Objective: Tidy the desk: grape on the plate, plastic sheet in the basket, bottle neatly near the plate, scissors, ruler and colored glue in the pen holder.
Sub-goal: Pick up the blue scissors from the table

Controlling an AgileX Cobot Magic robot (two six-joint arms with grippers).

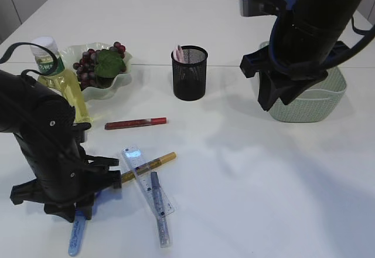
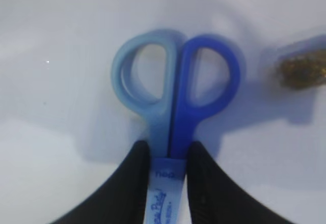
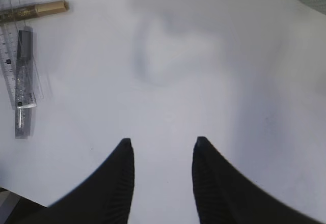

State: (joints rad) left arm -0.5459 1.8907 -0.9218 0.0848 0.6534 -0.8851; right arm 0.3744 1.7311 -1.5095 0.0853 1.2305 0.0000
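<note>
Left hand (image 2: 167, 170) clamped on blue plastic-handled scissors (image 2: 173, 96) flat on white worktop (image 2: 61, 30); right hand (image 3: 162, 155) apart, empty. Advice: lift straight, steer clear of glue pens.

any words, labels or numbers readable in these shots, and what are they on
Scissors blade sheath, left wrist view: dark blue printed word and script below it, too blurred to read.
Ruler, right wrist view: scale marks and digits, too small to read.
Silver glue pen: small dark label print, unreadable.
Bottle green label, exterior view: print too small to read.
Nothing else carries text I can make out.
</note>
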